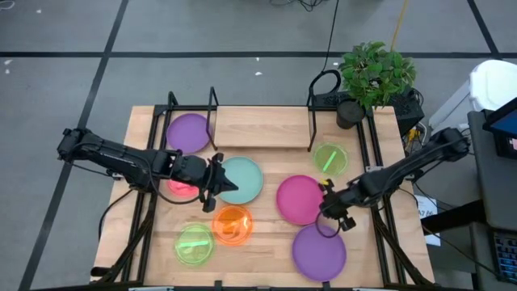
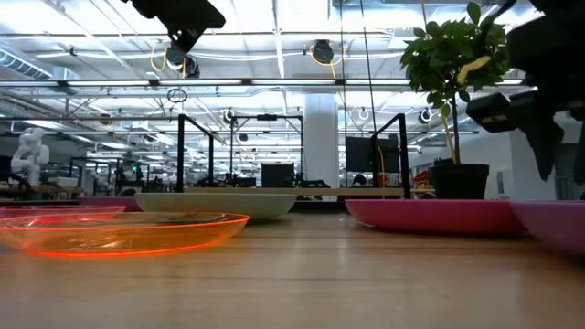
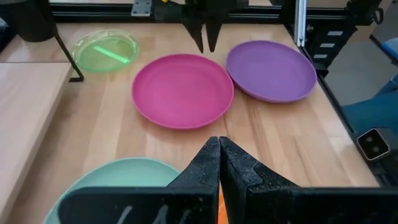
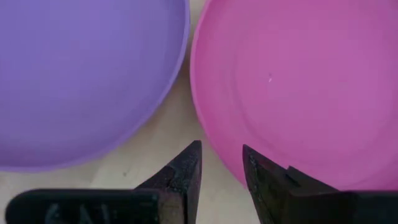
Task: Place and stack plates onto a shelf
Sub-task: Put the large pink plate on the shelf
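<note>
I find printed text on a white paper sign at the right of the table in my high view; the plates, the shelf and the tabletop carry no readable markings.

A grey floor [image 1: 73, 81] crossed by dark lines is seen around the wooden table [image 1: 266, 238] from above. A potted plant [image 1: 373, 74] is set at the table's far right corner, and a white bin [image 1: 494, 85] (only partly in view) is placed further right. In the low view, a ceiling hung with rows of bright strip lights [image 2: 274, 27] is shown, with a white pillar [image 2: 322, 137] and dark monitors [image 2: 366, 153] beyond.
</note>
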Robot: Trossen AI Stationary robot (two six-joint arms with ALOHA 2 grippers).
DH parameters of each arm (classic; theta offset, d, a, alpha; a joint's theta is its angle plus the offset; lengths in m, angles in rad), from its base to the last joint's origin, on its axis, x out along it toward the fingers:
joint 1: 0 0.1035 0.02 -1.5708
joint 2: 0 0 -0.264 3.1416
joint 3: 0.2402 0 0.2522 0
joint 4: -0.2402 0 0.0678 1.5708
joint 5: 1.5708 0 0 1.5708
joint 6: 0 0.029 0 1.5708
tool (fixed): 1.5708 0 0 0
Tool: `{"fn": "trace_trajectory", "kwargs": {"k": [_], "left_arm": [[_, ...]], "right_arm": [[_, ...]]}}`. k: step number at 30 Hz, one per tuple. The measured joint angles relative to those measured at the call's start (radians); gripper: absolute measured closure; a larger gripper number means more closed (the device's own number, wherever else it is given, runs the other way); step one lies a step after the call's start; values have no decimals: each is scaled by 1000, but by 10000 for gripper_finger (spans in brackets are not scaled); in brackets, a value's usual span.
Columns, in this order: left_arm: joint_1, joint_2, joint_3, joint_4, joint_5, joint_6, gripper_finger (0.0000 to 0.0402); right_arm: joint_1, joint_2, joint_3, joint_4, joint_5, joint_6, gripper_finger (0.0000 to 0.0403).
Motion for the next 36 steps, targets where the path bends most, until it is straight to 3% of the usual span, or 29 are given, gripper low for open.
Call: {"fn": "trace_trajectory", "kwargs": {"k": [14, 27, 36], "left_arm": [[0, 0, 0, 14, -43, 14, 398], [0, 0, 0, 16, -44, 14, 398], [-1, 0, 0, 16, -45, 14, 398]], "right_arm": [[0, 22, -99, 131, -1, -167, 304], [0, 21, -134, 157, 37, -291, 394], [27, 22, -91, 140, 105, -312, 400]]}}
